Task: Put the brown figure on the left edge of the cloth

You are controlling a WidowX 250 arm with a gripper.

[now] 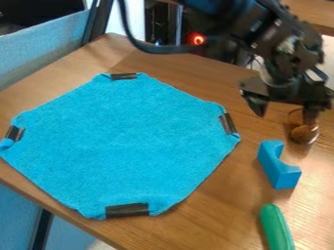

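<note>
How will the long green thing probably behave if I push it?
The long green thing would probably roll if pushed from the side, since it looks rounded. Its smooth surface may be a bit slippery. It lies almost straight, so it is likely stiff.

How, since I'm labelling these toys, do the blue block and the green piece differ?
The blue block has flat faces and edges; the green piece is smoothly rounded. The blue block has a curved notch; the green piece shows none. Both lie on the wooden table, off the cloth.
</note>
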